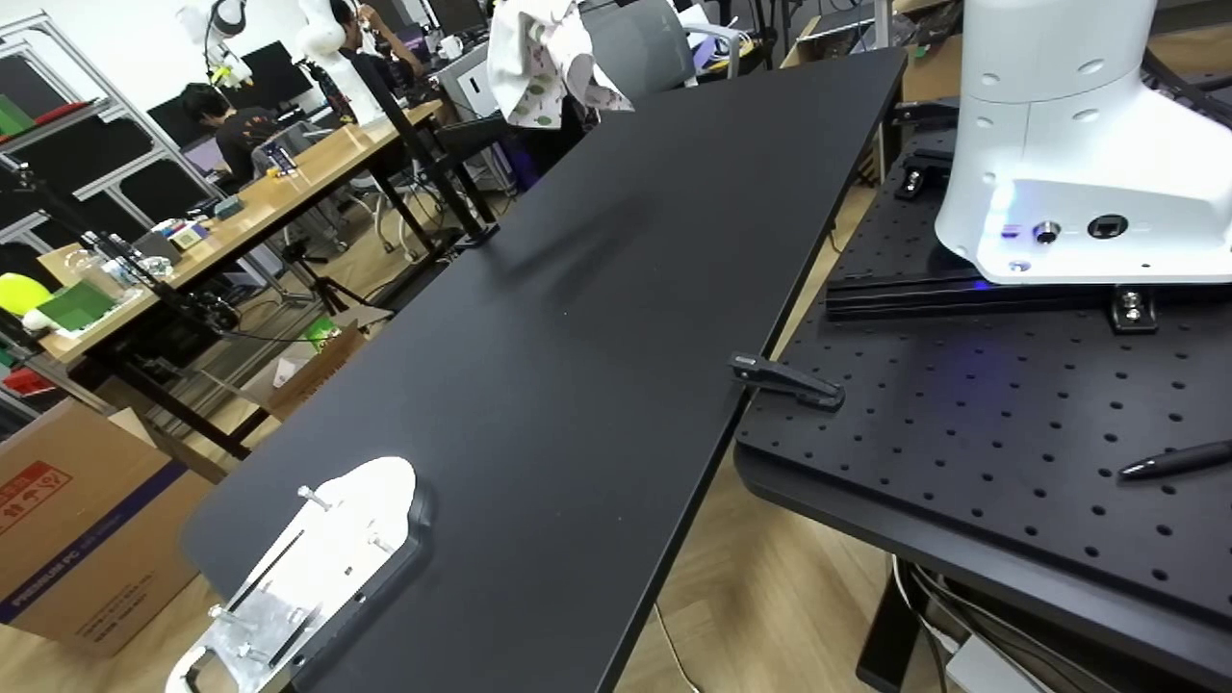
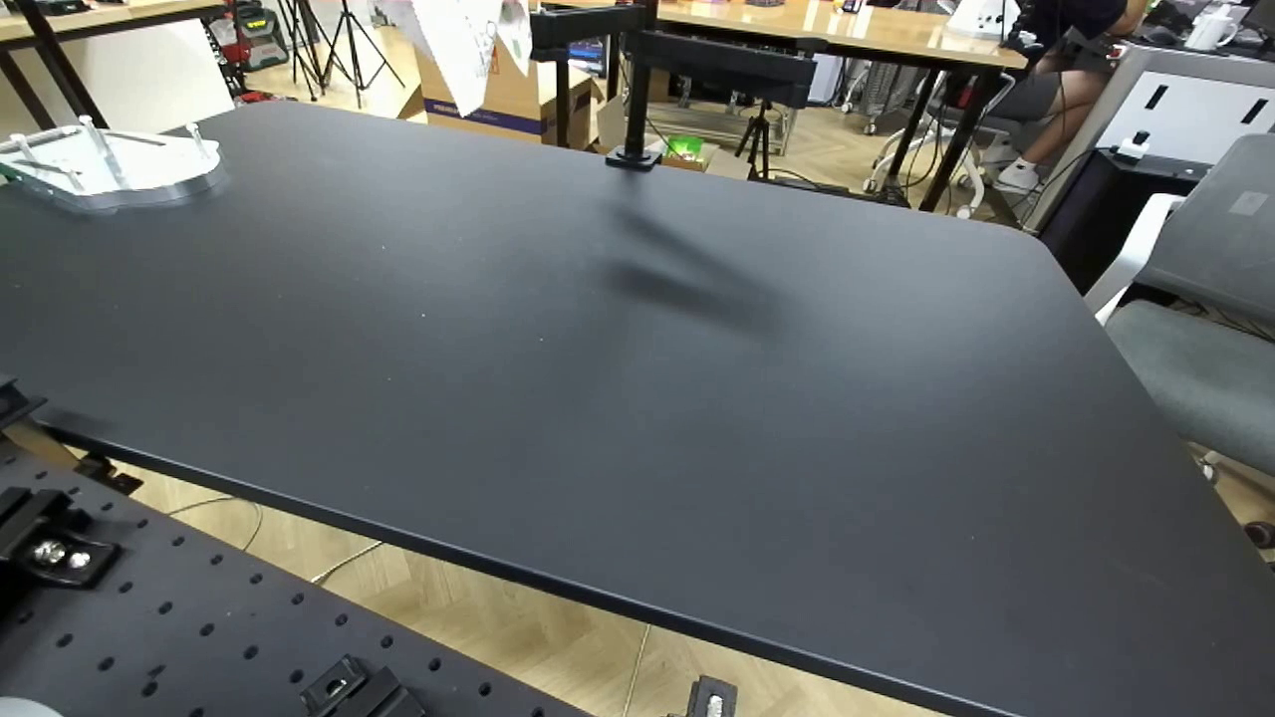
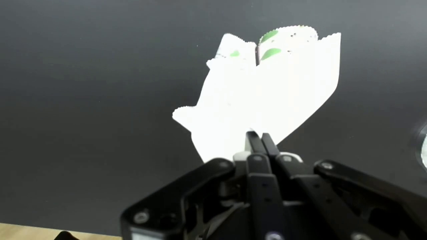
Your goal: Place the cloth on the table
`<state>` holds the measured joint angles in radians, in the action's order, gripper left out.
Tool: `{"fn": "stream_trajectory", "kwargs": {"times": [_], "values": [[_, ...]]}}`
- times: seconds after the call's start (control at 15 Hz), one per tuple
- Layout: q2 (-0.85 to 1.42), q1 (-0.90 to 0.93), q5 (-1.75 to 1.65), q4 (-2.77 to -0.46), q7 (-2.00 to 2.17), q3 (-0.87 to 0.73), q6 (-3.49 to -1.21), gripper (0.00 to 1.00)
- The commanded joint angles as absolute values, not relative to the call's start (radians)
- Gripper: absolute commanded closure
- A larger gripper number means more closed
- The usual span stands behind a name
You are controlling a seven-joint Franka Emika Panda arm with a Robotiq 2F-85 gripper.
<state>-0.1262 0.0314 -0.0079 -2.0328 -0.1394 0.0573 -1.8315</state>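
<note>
In the wrist view the pincer [image 3: 259, 135] points from six o'clock toward twelve, tips almost meeting, pinching the cloth [image 3: 247, 100] aloft over the surface [image 3: 96, 126].

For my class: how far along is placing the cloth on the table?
Done: grasping; in the wrist view the jaws look closed on the cloth. In hand: it hangs above the black table. Left, probably: lowering it, as no visible part touches the table, then opening the jaws.
</note>
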Motion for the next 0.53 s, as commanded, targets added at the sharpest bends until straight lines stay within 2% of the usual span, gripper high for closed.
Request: {"fn": "stream_trajectory", "kwargs": {"times": [0.0, 0.47], "values": [[-0.251, 0.041, -0.012, -2.176, -0.140, 0.050, -1.859, 0.99], [-0.234, 0.029, -0.007, -2.393, -0.164, 0.017, -2.248, 0.99]]}}
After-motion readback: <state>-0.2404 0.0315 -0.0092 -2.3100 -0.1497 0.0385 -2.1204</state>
